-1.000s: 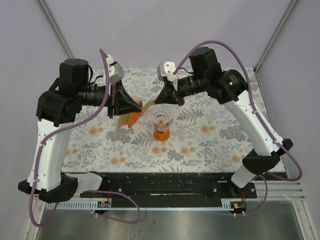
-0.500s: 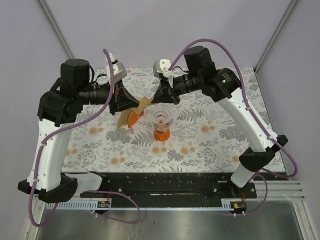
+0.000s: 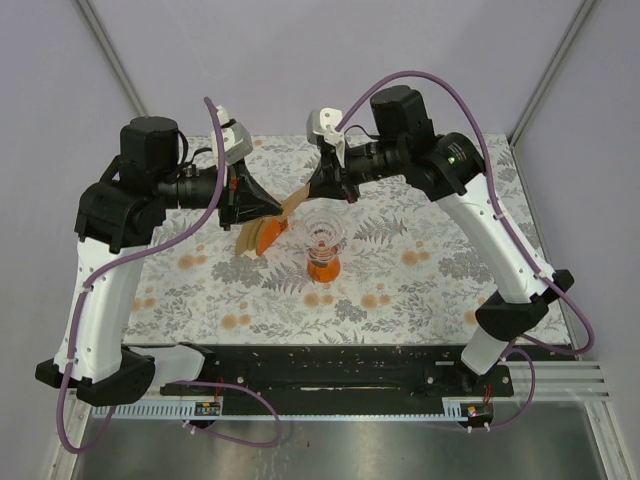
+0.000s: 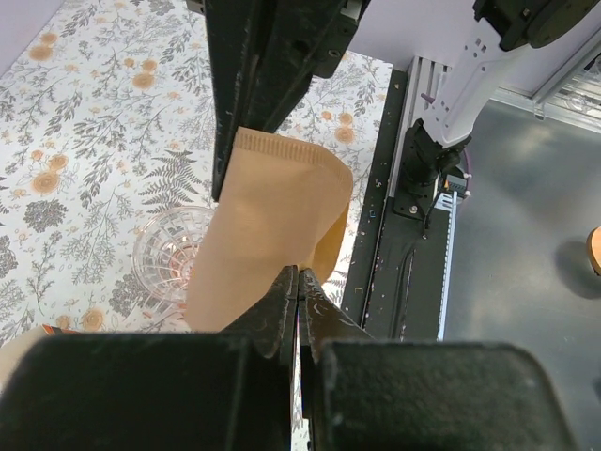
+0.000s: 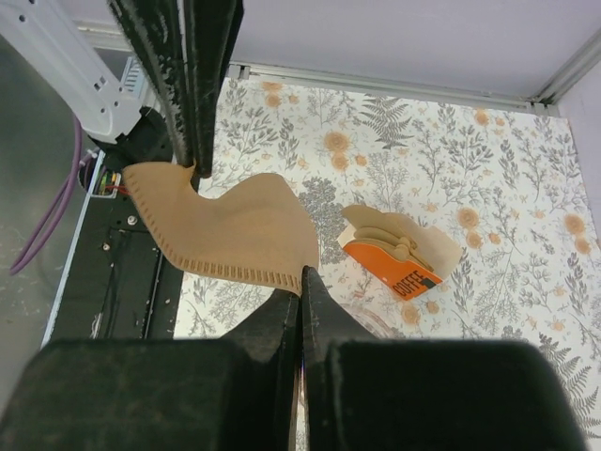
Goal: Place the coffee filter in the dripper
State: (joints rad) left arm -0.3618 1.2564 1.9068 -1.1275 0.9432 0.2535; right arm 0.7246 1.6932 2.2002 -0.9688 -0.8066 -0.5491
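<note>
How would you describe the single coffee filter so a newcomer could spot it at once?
On the floral table, find the clear dripper. Just beside it, the left gripper and right gripper pinch one thin tan coffee filter in the air. Unlike the thick filter bundle in the orange holder, it is single and lifted.

The floral table [image 3: 430, 285] carries the dripper [image 3: 323, 250] and an orange filter holder [image 3: 262, 238].

A thin light-brown paper coffee filter [image 5: 225, 230], crimped along one edge, is held in the air, bowed, pinched at opposite edges by the closed left tool [image 4: 299, 282] and the closed right tool [image 5: 300, 277]. A small clear ribbed cone-shaped dripper [image 3: 322, 238] with an orange base stands upright on the table [image 3: 430, 270], just beside the filter.
</note>
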